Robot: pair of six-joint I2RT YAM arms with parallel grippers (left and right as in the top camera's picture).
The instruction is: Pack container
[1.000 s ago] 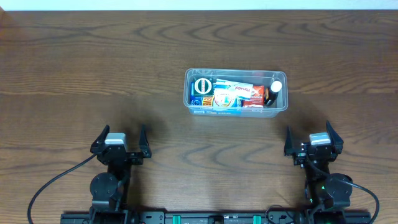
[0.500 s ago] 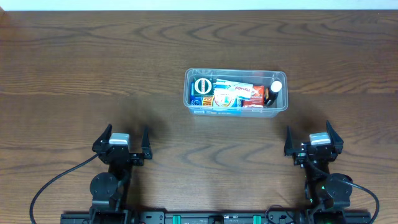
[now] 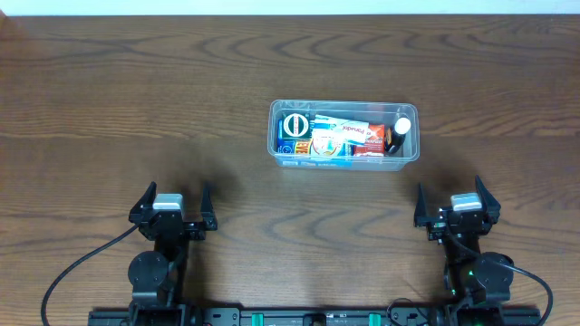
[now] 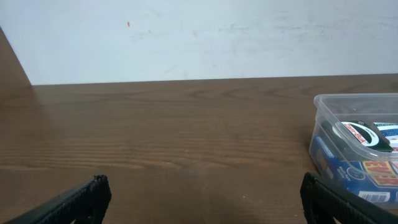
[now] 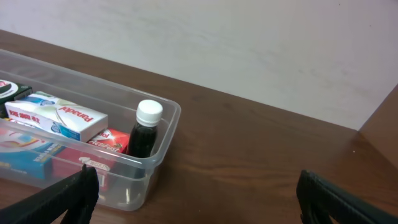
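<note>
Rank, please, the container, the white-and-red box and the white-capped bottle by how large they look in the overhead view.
Largest: container.
Next: white-and-red box.
Smallest: white-capped bottle, seen mostly from above, so its true size is unsure.

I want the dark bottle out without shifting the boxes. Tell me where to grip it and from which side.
Grip the dark bottle by its white cap, coming straight down from above. It stands upright at the container's right end, with the wall and the boxes close around its body, so probably only the top is free.
</note>
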